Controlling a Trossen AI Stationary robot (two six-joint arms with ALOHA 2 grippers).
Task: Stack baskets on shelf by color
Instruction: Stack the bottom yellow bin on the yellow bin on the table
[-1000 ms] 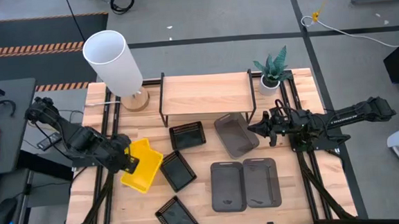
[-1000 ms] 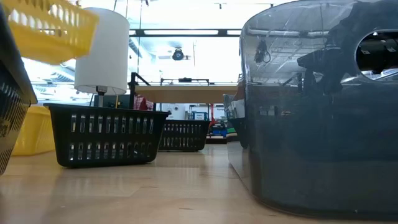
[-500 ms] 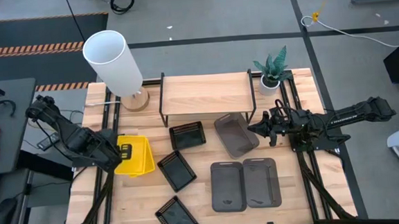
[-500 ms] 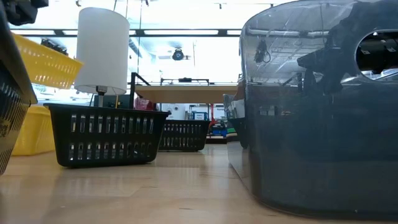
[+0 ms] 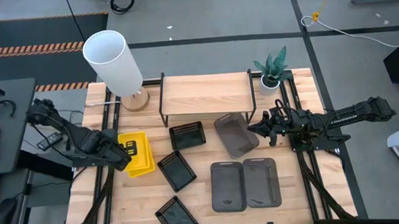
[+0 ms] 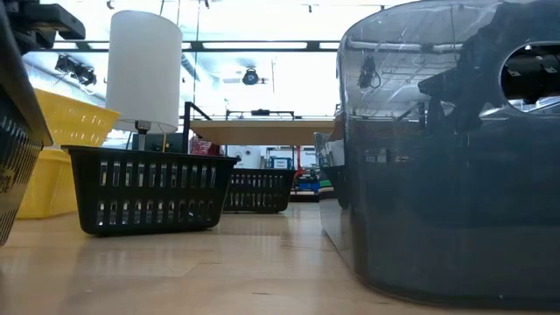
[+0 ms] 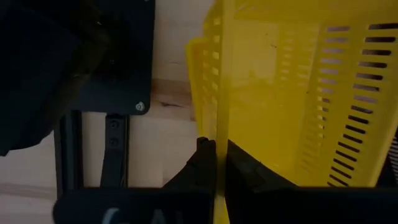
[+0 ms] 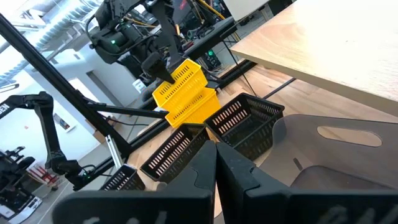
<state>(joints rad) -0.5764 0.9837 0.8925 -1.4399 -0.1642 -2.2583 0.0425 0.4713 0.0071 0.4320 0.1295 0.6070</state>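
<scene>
Over the last second the yellow basket [image 5: 137, 155] has swung from a tilted diagonal to lie square with the table edges and has come lower, carried by the left gripper [image 5: 121, 156], which has its fingers [image 7: 205, 163] pinched on the basket's left rim. In the left wrist view a second yellow basket [image 7: 202, 87] shows directly beneath the held one, so this is probably a nesting move — yellow onto yellow — at the left side of the table.

The shelf [image 5: 205, 93] lies far and to the right of the held basket, its long axis running left to right, with its top bare. The left arm is clearly the nearer one for the yellow pair. The right gripper [image 5: 264, 129] waits beside a tilted grey basket [image 5: 235, 134] at the shelf's right legs, fingers closed with nothing between them. Two more grey baskets [image 5: 245, 184] lie side by side nearer, and three black baskets [image 5: 178, 171] are scattered between.
</scene>
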